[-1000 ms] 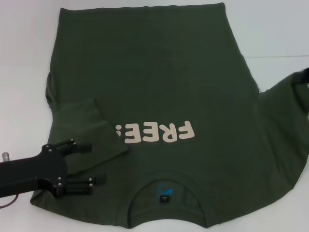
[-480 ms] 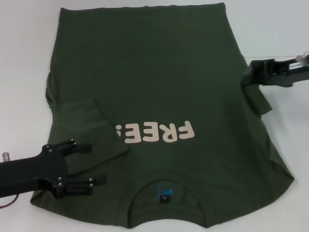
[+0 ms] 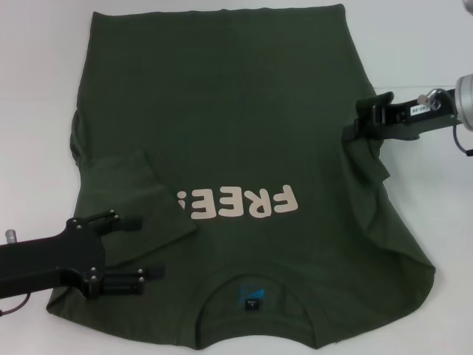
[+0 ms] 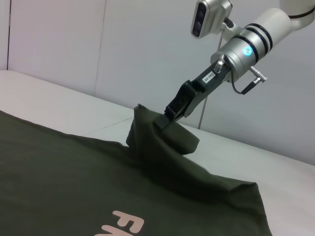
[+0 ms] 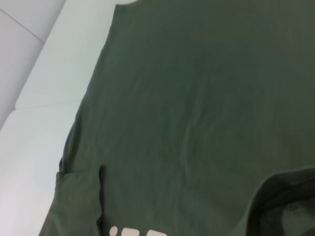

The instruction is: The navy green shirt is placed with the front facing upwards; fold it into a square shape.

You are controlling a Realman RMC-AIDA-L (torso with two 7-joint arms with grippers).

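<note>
A: Where's the shirt (image 3: 244, 140) now?

B: Spread over most of the white desk (image 3: 37, 74), front up, the lettering (image 3: 236, 201) readable from the far side and the collar (image 3: 253, 296) nearest the robot. Its left sleeve (image 3: 137, 196) is already turned in over the chest.

A: So which step is this?

B: I'd say the matching sleeve fold on the other side. The right hand (image 3: 353, 127) is clamped on the right sleeve and holds it bunched and lifted above the body of the shirt; the left wrist view shows the cloth (image 4: 160, 142) peaking up into its closed fingers.

A: And the next move?

B: Probably carry that sleeve further inward, lay it flat and let go, so both sides run straight. After that the length has yet to be folded.

A: What about the left hand (image 3: 140, 248)?

B: Low over the near left corner of the shirt, fingers apart, holding nothing.

A: Anything in the way?

B: Nothing else lies on the desk. The only nuisance I'd expect is the wrinkled cloth below the lifted sleeve, which could fold in crooked.
</note>
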